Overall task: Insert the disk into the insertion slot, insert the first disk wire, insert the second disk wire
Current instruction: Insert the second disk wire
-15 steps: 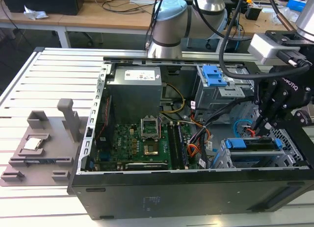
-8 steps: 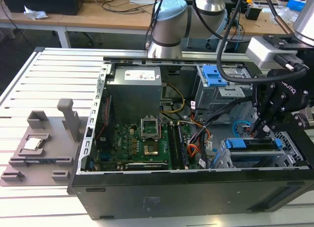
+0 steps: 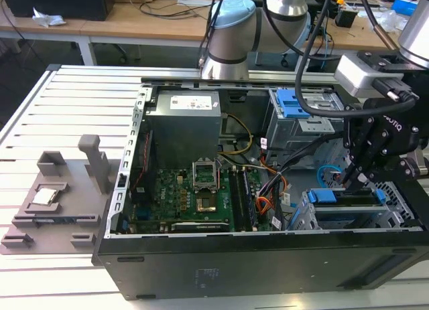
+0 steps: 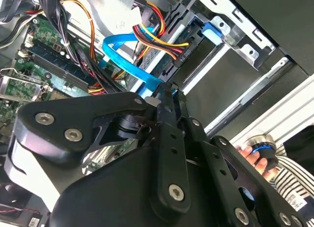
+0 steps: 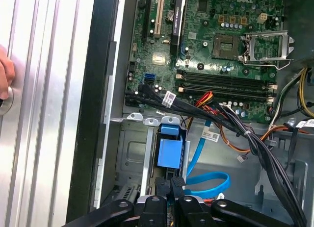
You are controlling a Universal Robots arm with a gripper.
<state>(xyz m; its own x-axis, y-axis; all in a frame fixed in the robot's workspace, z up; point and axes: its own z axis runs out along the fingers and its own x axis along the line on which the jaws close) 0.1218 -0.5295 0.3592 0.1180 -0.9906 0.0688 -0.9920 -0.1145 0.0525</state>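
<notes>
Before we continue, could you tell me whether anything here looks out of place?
Nothing looks damaged or spilled. One oddity: a person's hand rests on the slatted table beside the open computer case while the gripper works at the disk.

We see a robotics lab or electronics workshop. An opened computer case [image 3: 268, 189] lies on a slatted aluminium table [image 3: 74, 109]. Behind the case stand wooden benches [image 3: 154, 19] strewn with cables, and beside it on the table sit grey plastic fixtures [image 3: 60, 196].

one disk [image 3: 352, 197], two drive cages [image 3: 303, 112]
</notes>
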